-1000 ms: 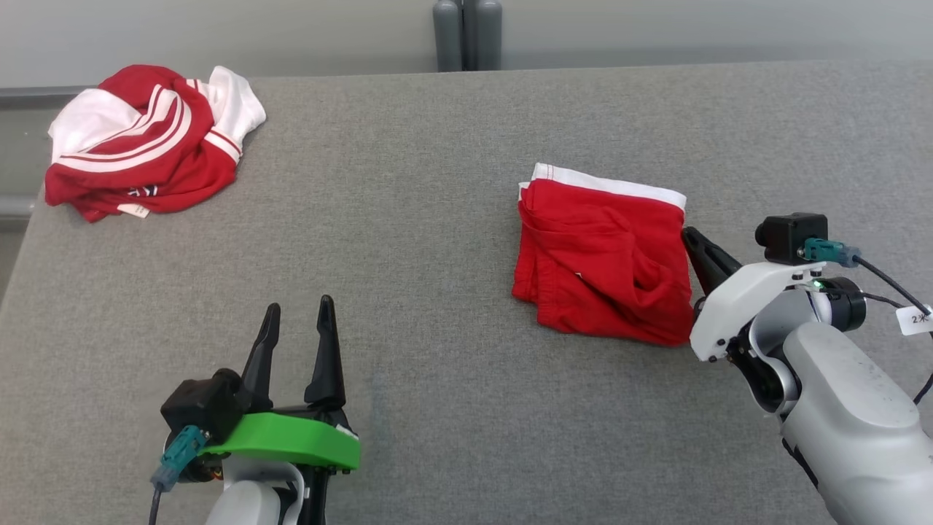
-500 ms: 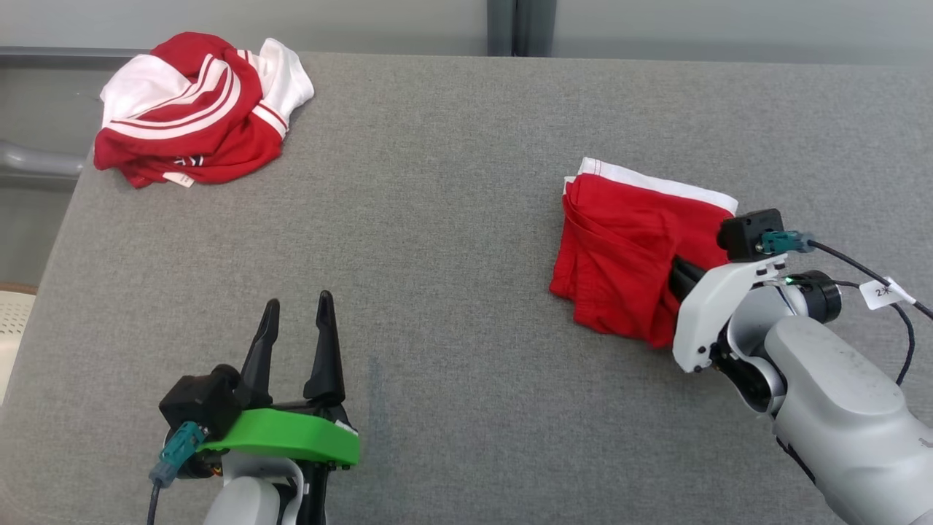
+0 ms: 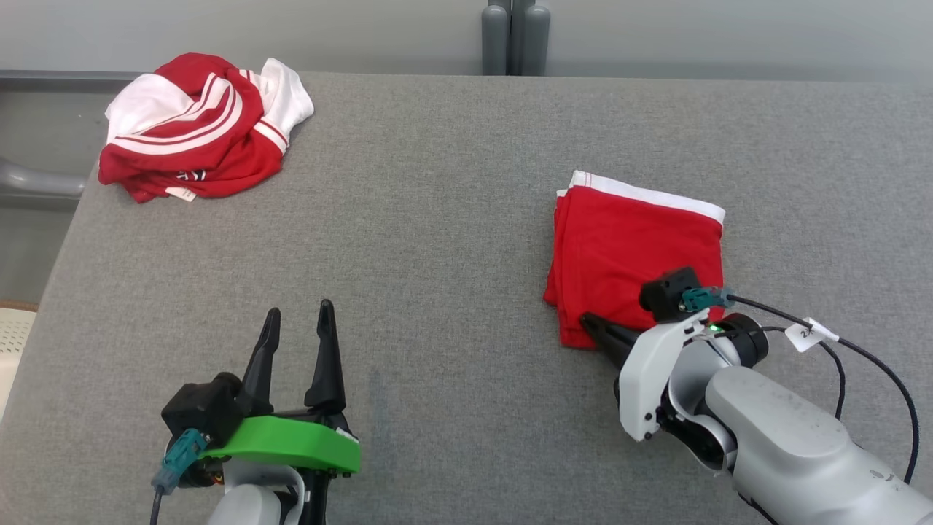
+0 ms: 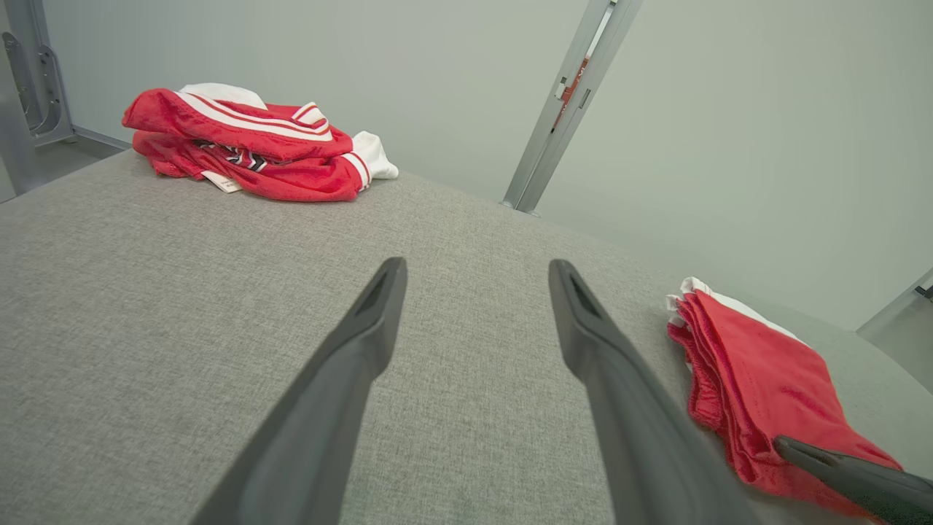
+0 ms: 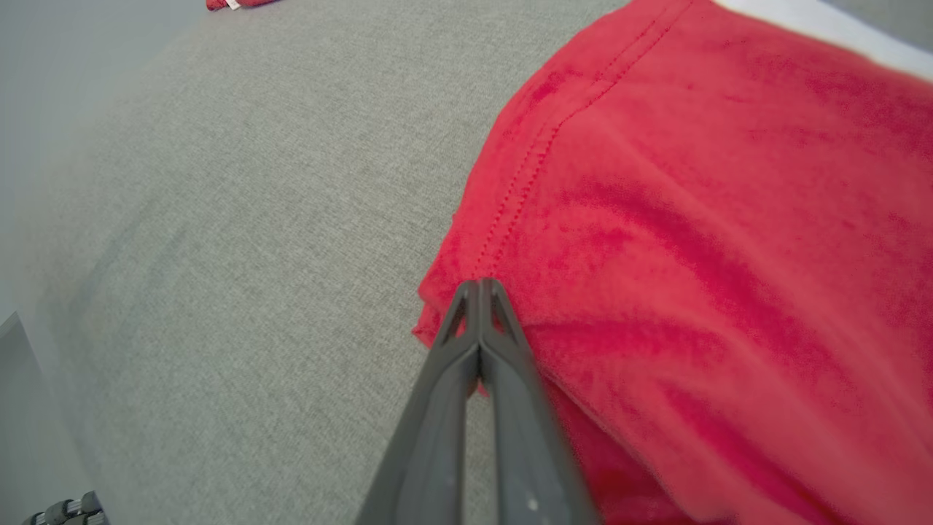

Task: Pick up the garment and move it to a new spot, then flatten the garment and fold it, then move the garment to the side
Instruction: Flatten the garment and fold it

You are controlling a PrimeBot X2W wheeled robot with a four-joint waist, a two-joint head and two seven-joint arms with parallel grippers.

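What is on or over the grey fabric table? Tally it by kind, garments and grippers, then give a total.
Garments: 2 (folded red cloth garment with a white band; crumpled red-and-white striped cloth garment)
Grippers: 2 (left gripper, open; right gripper, shut, at the folded garment's near corner)
Total: 4

Reds and whites on a grey weave

The table (image 3: 437,255) was covered in mottled grey fabric. Toward its right edge the folded garment (image 3: 634,248) was plain bright red, with a white band (image 3: 649,195) along its far side. At the far left corner the crumpled garment (image 3: 197,135) mixed red with broad white panels and thin white stripes, plus a small white label (image 3: 180,194). The left gripper (image 3: 299,308) had black fingers on a bright green mount (image 3: 291,441); the right gripper (image 3: 592,322) had black fingers on a white mount (image 3: 649,372). Both carried teal plugs (image 3: 178,456).
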